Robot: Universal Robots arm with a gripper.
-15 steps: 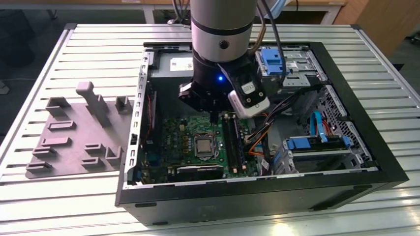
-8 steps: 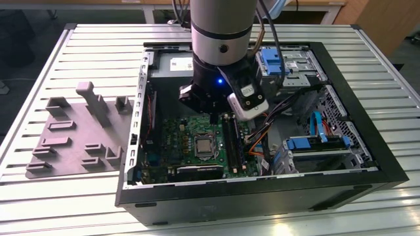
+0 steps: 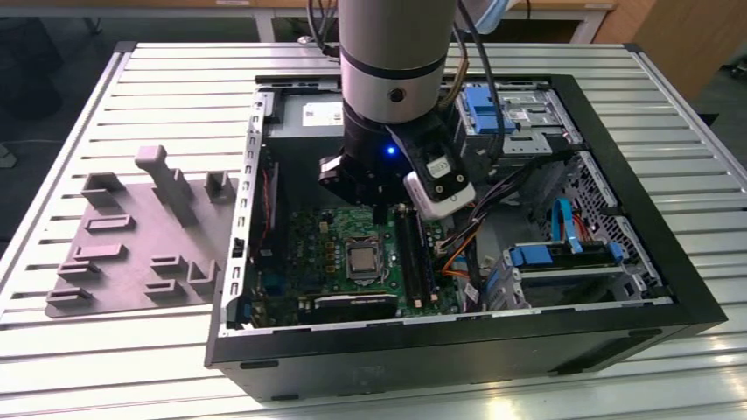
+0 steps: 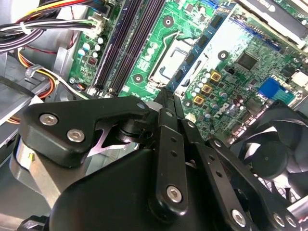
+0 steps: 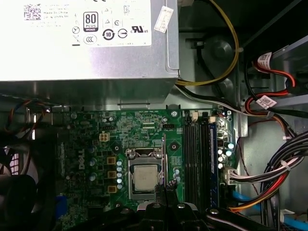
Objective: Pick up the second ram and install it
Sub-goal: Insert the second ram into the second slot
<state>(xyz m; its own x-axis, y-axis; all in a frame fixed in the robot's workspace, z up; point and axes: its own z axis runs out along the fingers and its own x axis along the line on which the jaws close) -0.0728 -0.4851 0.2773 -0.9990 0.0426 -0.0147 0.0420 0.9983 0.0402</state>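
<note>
My gripper hangs inside the open computer case, just above the green motherboard. In both wrist views its black fingers meet at a thin tip with a thin ram between them, so it is shut but not empty. The tip hovers beside the CPU socket, to one side of the long memory slots. A thin dark blue ram stands edge-on in the outermost slot. Whether it is the second ram I cannot tell. The same slot row runs across the second wrist view.
A grey fixture plate with upright posts lies on the slatted table at the exterior view's left. Inside the case are the grey power supply, coloured cable bundles, blue drive brackets and a black fan.
</note>
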